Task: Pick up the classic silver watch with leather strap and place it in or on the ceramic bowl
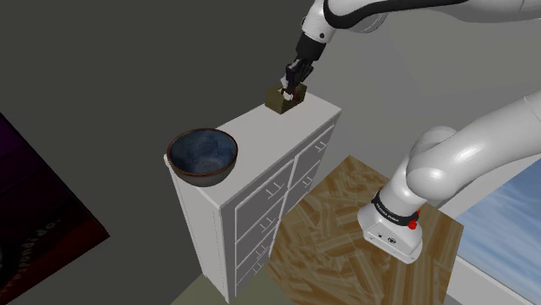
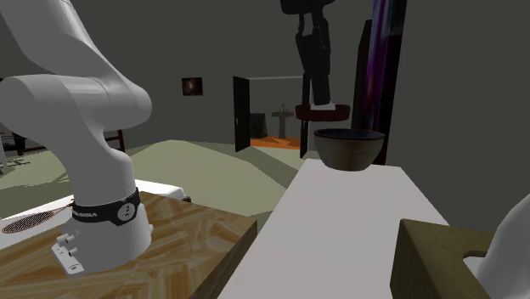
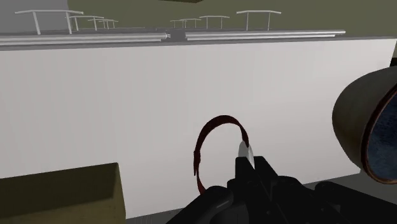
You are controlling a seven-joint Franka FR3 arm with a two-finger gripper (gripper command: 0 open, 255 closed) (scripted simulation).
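Hand [image 1: 290, 85] pinches the watch [image 3: 219, 120] by its silver case, its dark-red strap looping free, held above the white dresser [image 1: 260, 143], evidently for carrying left to the bowl [image 1: 201, 156]

Overall: dim, flat light in all 3 views; walls dark grey.
Shoulder view: brightest = white arm [image 1: 468, 156] at right & dresser top [image 1: 277, 130] mid-frame; dresser front shaded greyer; upper left near-black.
Bowl [image 1: 202, 156]: soft pale sheen inside, rim dull.
Second ext. view: bkgd murky; doorway [image 2: 267, 110] at centre glows orange.
Wrist view: watch [image 3: 244, 151] shows small bright glint; gripper [image 3: 251, 164] clasping it = flat black silhouette.
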